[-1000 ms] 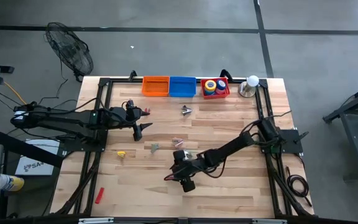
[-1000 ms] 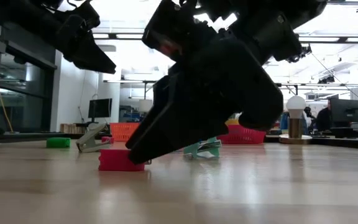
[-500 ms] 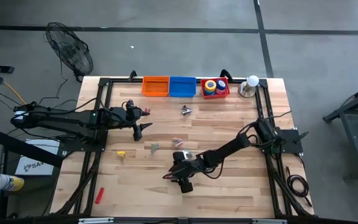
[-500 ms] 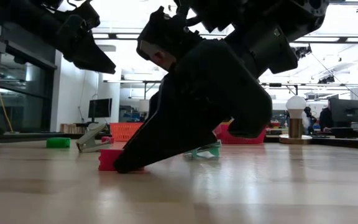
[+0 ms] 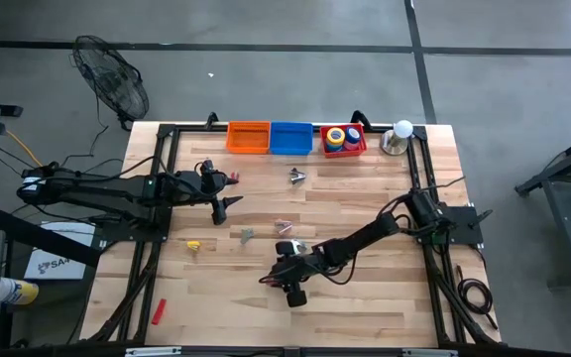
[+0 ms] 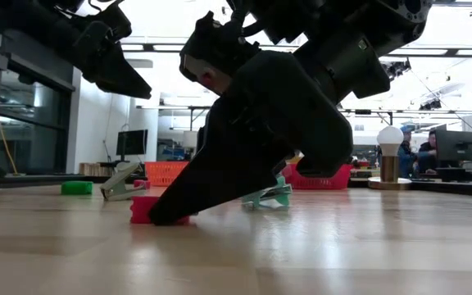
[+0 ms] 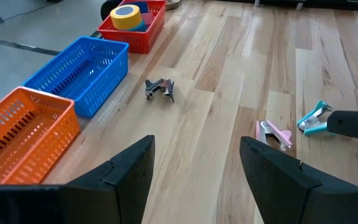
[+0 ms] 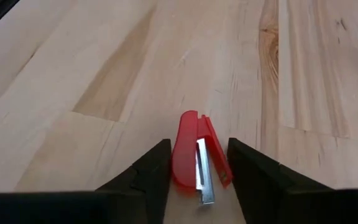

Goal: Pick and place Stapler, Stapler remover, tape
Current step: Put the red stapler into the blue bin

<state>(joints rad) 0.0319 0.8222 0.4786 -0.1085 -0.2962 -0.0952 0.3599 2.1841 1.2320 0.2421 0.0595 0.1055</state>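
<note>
A small red stapler [image 8: 197,155] lies flat on the table near its front middle, and my right gripper [image 8: 197,174] is shut on it, slanting down from the right. In the low view the stapler [image 6: 142,211] shows just past the fingertip [image 6: 164,217]. My left gripper [image 7: 197,168] hangs open above the table's left half [image 5: 221,206], touching nothing. Loose on the table lie a teal stapler remover [image 7: 312,118], a pink one [image 7: 272,134] and a dark metal one [image 7: 160,88]. Tape rolls [image 5: 337,137] sit in the red basket [image 5: 361,149]. My right gripper pinches the red stapler's two long sides [image 8: 178,158] between its two fingers, at the stapler's near end. The fingers slant down from the table's right side and lie along the stapler. The stapler rests flat on the table, its far end sticking out past the fingertips.
Orange [image 5: 248,137], blue [image 5: 290,137] and red baskets stand in a row at the far edge, with a white ball on a metal base [image 5: 400,134] to their right. A yellow piece [image 5: 194,244] and a red piece [image 5: 159,310] lie at the left front.
My right gripper has sunk toward the table and tipped further down, so its fingertips now rest at the tabletop beside the red stapler. The stapler has stayed where it was.
</note>
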